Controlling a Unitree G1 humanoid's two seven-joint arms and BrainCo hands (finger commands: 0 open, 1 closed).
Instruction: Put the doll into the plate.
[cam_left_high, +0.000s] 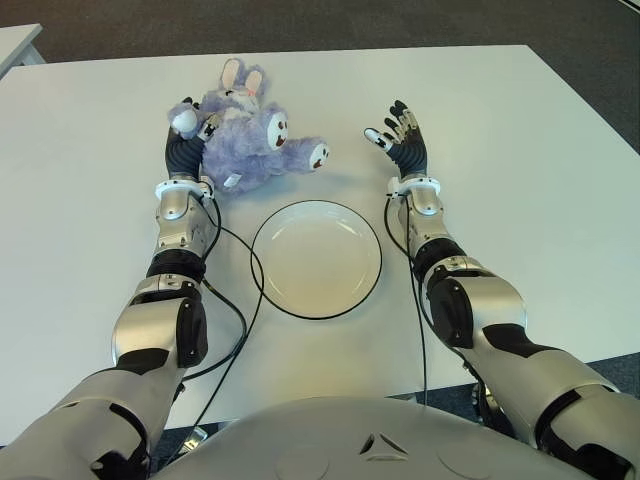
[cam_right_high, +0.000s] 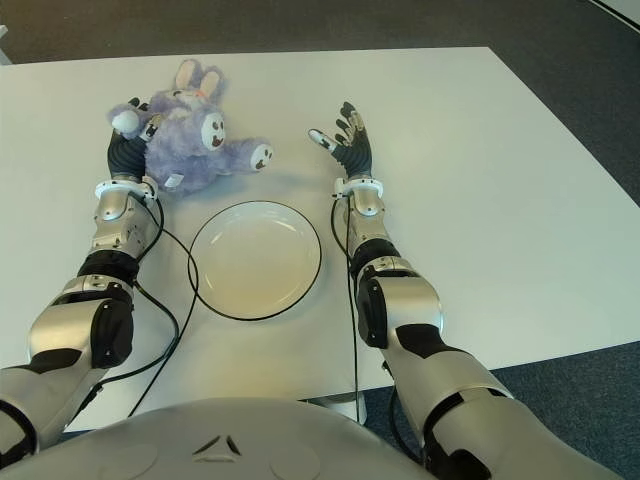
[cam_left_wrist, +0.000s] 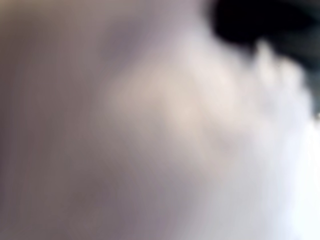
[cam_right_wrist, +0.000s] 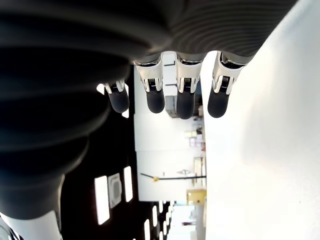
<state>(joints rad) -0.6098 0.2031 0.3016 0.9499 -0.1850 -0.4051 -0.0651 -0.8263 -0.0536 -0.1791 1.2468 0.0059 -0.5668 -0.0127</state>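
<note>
Clearly the left hand (cam_left_high: 188, 135) is open against the purple doll (cam_left_high: 252, 135), which lies on the white table (cam_left_high: 520, 180) just beyond the plate (cam_left_high: 316, 258). Doing the step well likely means lifting the doll clear of the rim before lowering it over the centre. The right hand (cam_left_high: 400, 135), spread and empty, shows right of the doll. Its wrist view confirms straight fingers (cam_right_wrist: 155, 97); the left wrist view shows only soft blur

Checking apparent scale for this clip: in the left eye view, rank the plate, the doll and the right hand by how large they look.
1. plate
2. doll, somewhat smaller
3. right hand, clearly smallest
</note>
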